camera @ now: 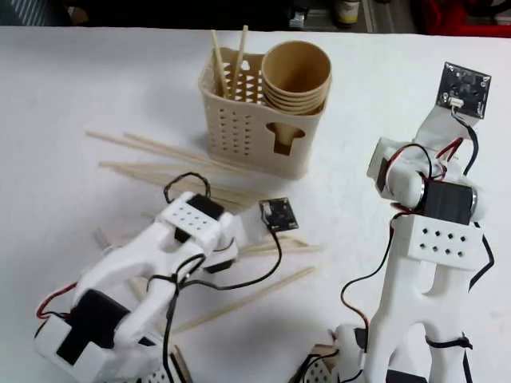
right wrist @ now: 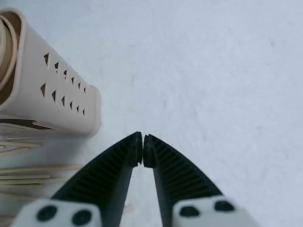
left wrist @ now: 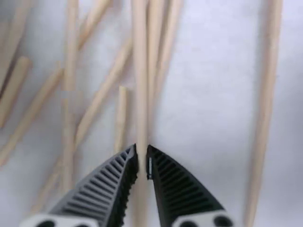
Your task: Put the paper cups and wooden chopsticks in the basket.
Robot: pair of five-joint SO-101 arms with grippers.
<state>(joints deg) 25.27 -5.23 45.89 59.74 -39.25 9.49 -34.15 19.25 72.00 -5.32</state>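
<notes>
Chopstick (left wrist: 140, 71) sat pinched in the left hand (left wrist: 142, 158), its length running straight ahead; right hand (right wrist: 142, 149) hung closed, empty, near the basket (right wrist: 61, 94).

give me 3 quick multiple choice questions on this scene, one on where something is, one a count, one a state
1. Where is the stack of paper cups?
A. inside the basket
B. standing behind it
C. held in a gripper

2. How many chopsticks stand upright in the basket?
A. none
B. two
C. six

3. The right gripper is:
A. wide open
B. shut on a cup
C. shut, holding nothing

Answers:
1 A, the high view shows the cups nested inside the basket.
2 B, two sticks poke up beside the cups.
3 C, its fingertips meet with nothing between them.
</notes>
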